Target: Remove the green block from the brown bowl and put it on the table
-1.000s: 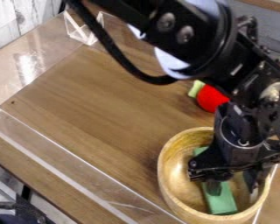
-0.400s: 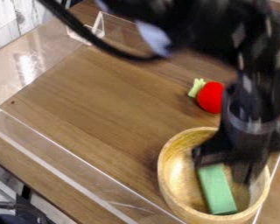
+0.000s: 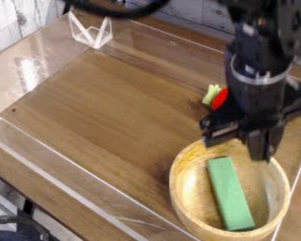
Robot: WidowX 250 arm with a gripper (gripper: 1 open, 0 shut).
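Green block (image 3: 229,194) is flat in the brown bowl (image 3: 281,203), lengthwise, with one end near the far wall and the other toward the near wall. Jaws (image 3: 239,139) are above the bowl's far side, fingers pointing down, closed as far as I can tell, nothing in them. Block's not in the grip.

My read: the bowl's curved wall leaves little side room, so the arm needs height to line up over the block's narrow width before going in. Should open, centre on it, then descend; risk is clipping the rim.

Vs a second ago: jaws were down in the bowl at the block; now up and out, block left behind, looks like a missed grab. Red toy (image 3: 220,98) beyond the bowl is now partly hidden by the arm. Counter (image 3: 109,118) carries the lot.
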